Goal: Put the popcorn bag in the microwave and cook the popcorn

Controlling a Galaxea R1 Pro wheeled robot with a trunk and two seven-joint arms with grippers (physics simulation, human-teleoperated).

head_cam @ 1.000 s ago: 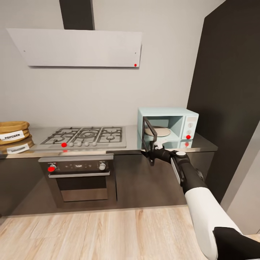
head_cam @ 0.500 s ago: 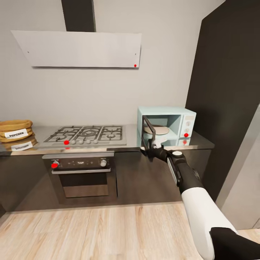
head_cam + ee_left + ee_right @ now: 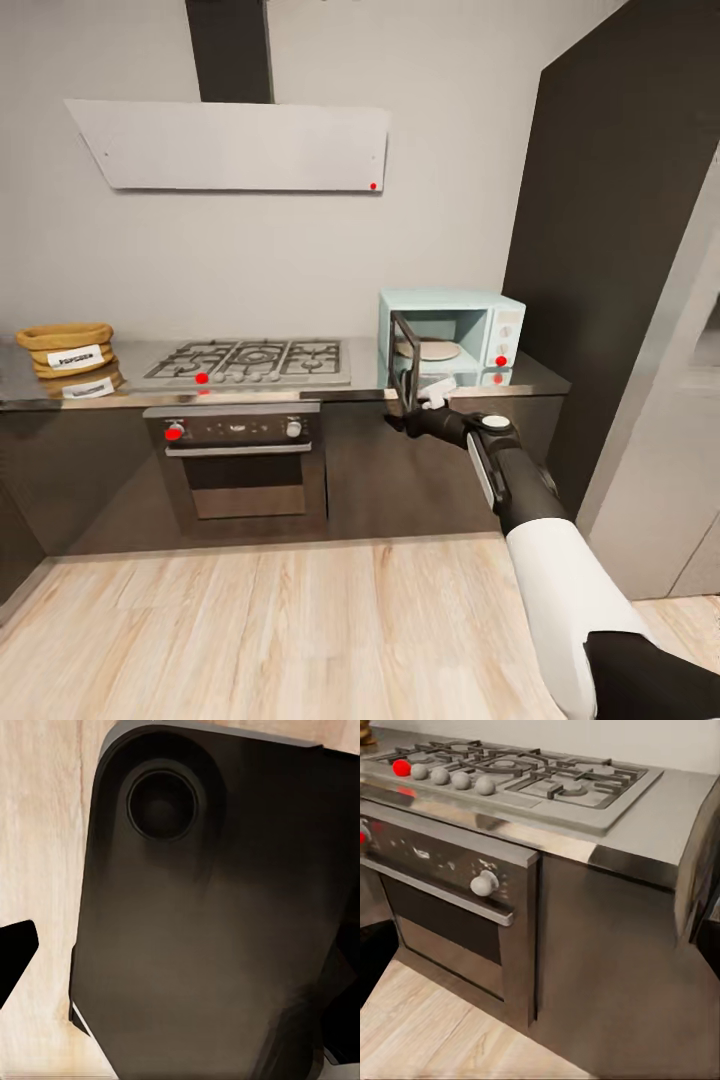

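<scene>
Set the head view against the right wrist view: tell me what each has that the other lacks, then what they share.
Head view alone: the pale blue microwave with its door swung open, the right claw at that door's lower edge, the grey hood, and the tall dark cabinet.

Right wrist view alone: a close look at the oven's white knob and handle.

Both: the popcorn bag at the countertop's left end (only its edge in the right wrist view), the gas hob with its red knob, the oven under it, dark cabinet fronts and the wood floor.
</scene>
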